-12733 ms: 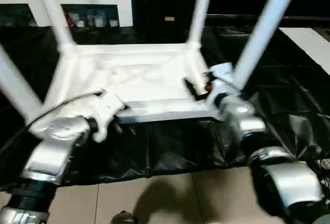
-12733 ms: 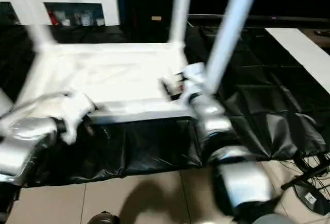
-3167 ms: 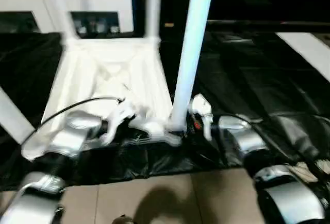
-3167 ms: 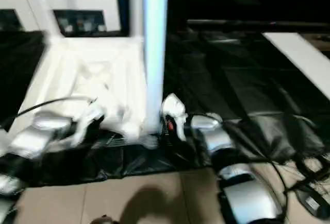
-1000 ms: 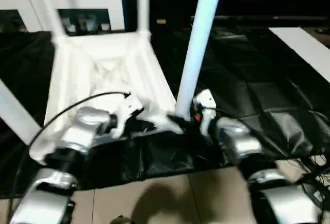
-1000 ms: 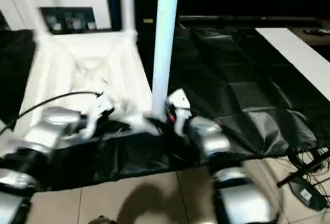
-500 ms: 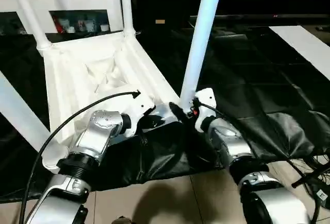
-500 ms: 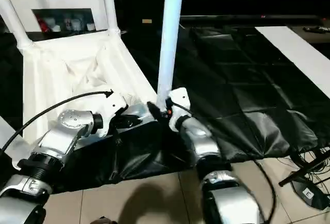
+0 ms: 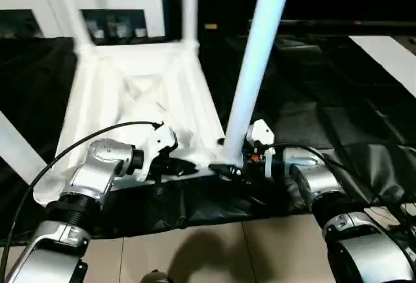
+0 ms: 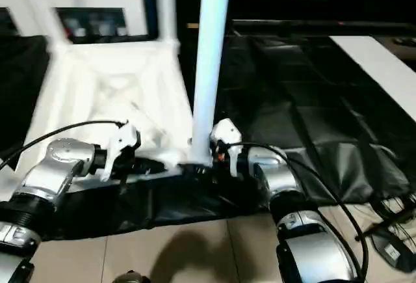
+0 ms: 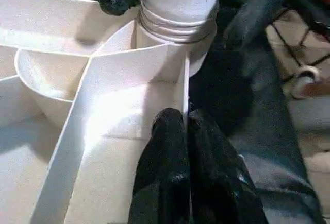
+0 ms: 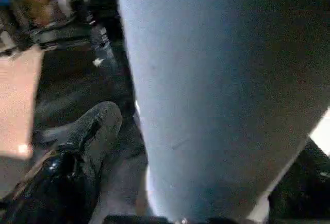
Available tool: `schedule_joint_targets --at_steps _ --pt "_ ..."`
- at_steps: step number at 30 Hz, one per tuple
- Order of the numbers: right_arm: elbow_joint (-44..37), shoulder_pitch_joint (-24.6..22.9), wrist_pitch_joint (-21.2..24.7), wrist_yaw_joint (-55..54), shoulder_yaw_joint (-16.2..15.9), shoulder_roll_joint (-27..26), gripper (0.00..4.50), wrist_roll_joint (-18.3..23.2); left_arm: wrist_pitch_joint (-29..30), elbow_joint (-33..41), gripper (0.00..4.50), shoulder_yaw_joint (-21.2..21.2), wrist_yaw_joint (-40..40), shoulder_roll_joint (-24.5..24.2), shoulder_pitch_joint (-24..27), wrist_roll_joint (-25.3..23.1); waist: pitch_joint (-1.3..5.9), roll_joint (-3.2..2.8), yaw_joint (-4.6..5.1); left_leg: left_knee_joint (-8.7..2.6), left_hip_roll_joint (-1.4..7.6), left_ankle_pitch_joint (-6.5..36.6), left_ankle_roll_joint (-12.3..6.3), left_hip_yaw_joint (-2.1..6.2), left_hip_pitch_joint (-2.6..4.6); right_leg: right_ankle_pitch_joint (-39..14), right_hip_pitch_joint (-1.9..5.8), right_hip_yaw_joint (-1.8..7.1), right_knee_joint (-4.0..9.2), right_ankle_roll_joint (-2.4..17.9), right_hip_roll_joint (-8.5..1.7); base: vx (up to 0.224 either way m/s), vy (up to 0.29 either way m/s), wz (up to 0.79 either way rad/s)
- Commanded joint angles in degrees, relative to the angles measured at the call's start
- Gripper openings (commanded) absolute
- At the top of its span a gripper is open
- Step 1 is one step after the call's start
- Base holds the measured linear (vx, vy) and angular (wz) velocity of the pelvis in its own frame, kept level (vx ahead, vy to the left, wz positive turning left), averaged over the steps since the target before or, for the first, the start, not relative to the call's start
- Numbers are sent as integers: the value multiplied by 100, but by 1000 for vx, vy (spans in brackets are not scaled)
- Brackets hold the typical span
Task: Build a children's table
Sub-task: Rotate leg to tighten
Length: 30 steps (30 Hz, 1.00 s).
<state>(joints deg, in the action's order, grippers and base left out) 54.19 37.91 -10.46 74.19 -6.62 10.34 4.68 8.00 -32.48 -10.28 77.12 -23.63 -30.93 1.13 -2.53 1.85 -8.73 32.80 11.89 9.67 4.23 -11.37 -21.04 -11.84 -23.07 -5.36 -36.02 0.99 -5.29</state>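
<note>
children's table (image 9: 140, 104) upside down on black sheet (image 9: 338, 101), legs up | left gripper (image 11: 184, 126) fingers pinching the near rim rib beside corner socket | right gripper (image 9: 229, 169) at near leg (image 9: 257, 62) base, fingers apparently around it

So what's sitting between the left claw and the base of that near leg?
In the left wrist view, the left claw pinches a thin white rib of the table underside; that rib runs straight to the near leg in its socket, nothing else between.
</note>
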Motion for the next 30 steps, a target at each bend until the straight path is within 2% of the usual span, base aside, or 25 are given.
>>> schedule_joint_targets --at_steps 1,6,13,20,22,23,24,25,26,27,28,29,30 --pt "-49 22 44 431 -231 -23 369 -66 -121 -106 0 -90 194 111 -84 250 336 21 7 -329 224 990 -389 76 70 -608 282 326 382 1334 -392 0 0 0" --pt "-40 81 163 699 -287 2 314 -55 -187 -200 0 -104 406 53 -138 248 334 31 3 -335 223 1019 -336 82 73 -770 284 328 396 1286 -402 0 0 0" --pt "-83 74 282 1032 -398 45 257 -66 -246 -318 0 -129 707 -84 -179 256 345 32 1 -320 218 915 -394 78 68 -558 287 323 368 1359 -397 0 0 0" --pt "-219 -60 437 1015 -392 21 251 -27 -205 -319 0 -94 620 -33 -156 271 350 21 3 -320 222 907 -361 81 70 -516 291 326 359 1357 -392 0 0 0" --pt "-280 -130 538 880 -329 -16 251 33 -155 -330 0 -54 410 23 -161 239 354 29 2 -316 220 876 -379 78 73 -462 292 323 356 1371 -391 0 0 0" --pt "-307 -201 661 456 -220 -90 251 53 -123 -367 0 -9 -12 100 -198 109 351 33 -3 -314 221 877 -382 76 74 -469 289 324 358 1370 -393 0 0 0" --pt "-311 -240 639 186 -165 -135 251 36 -77 -371 0 14 -276 143 -216 29 337 35 -7 -326 225 915 -354 79 79 -557 279 327 374 1342 -392 0 0 0" --pt "-305 -240 644 144 -162 -140 251 26 -73 -371 0 19 -302 150 -218 24 318 33 -13 -343 224 1075 -275 85 87 -863 274 328 410 1276 -408 0 0 0" --pt "-235 -245 703 -351 -131 -197 251 -88 -21 -372 0 76 -605 227 -237 -25 308 28 -5 -358 224 1152 -215 91 85 -1044 274 329 427 1232 -411 0 0 0" --pt "-199 -246 732 -594 -120 -223 251 -150 6 -369 0 105 -748 265 -243 -45 301 28 4 -376 225 1351 -107 101 107 -1438 265 334 474 1127 -431 0 0 0" --pt "-126 -295 812 -1321 -36 -387 251 -241 215 -254 0 196 -1187 451 -233 -60 281 39 39 -405 231 1465 -10 117 109 -1735 257 345 507 1023 -443 0 0 0" --pt "-98 -296 870 -1562 17 -456 251 -236 289 -205 0 208 -1291 510 -221 -65 266 39 53 -419 227 1571 39 130 116 -1923 247 343 529 969 -448 0 0 0" --pt "-2 -289 1026 -2380 225 -751 251 -171 528 -7 0 229 -1734 756 -156 -126 249 26 95 -445 226 1798 132 153 136 -2308 237 346 564 864 -457 0 0 0"
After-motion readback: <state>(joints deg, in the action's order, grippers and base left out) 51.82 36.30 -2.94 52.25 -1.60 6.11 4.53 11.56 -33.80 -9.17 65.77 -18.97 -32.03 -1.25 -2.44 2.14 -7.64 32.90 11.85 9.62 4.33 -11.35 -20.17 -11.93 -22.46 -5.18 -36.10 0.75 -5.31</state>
